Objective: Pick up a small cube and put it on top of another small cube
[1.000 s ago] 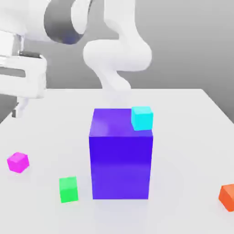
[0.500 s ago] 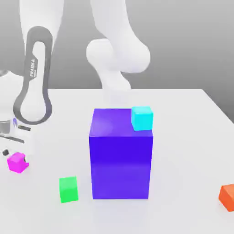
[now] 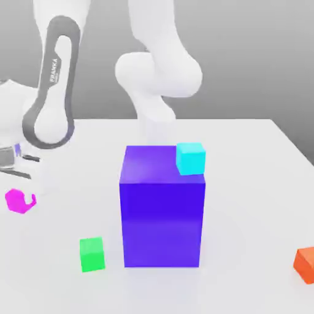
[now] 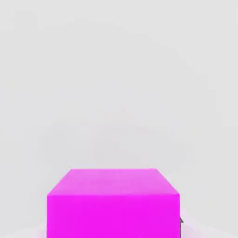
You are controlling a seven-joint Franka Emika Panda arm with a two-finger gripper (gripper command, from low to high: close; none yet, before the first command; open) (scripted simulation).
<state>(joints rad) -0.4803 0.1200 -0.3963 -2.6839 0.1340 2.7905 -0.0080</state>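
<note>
Your magenta cube (image 3: 19,200) is held far to the exterior view's left, off the surface (image 3: 245,184), partly hidden. The arm (image 3: 52,92) bends low over it; the fingers grip it.

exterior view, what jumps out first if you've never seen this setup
The tall blue block in the middle of the white table dominates, with a small cyan cube perched on its top corner toward the exterior view's right. At the exterior view's left edge the white arm holds a magenta cube, which fills the bottom middle of the hand view. A green cube and an orange cube sit near the front.
</note>
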